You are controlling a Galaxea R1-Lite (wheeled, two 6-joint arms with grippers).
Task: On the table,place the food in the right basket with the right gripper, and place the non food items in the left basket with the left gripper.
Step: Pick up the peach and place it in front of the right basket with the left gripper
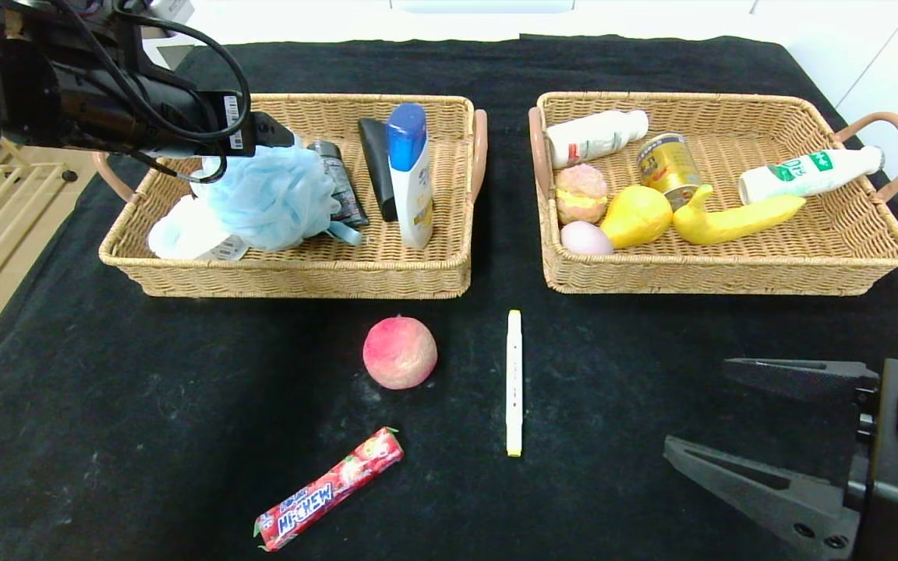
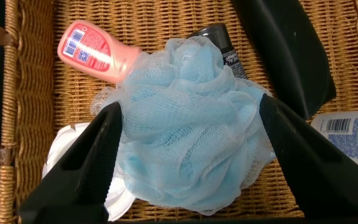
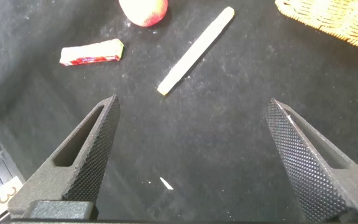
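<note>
A pink peach [image 1: 400, 352], a white marker [image 1: 514, 382] and a red Hi-Chew candy bar [image 1: 330, 488] lie on the black cloth in front of two wicker baskets. My left gripper [image 2: 190, 109] hangs over the left basket [image 1: 285, 276], open wide, with a light blue bath loofah [image 1: 270, 195] resting in the basket between its fingers. My right gripper [image 1: 697, 405] is open and empty, low at the front right. In the right wrist view [image 3: 192, 102] the marker [image 3: 196, 50], candy [image 3: 92, 52] and peach [image 3: 143, 9] lie beyond it.
The left basket also holds a blue-capped white bottle [image 1: 410, 175], a black tube [image 1: 376, 164], a dark can [image 1: 337, 183] and a pink bottle [image 2: 95, 53]. The right basket [image 1: 730, 276] holds two white bottles, a gold can [image 1: 667, 165], a banana [image 1: 733, 220] and other foods.
</note>
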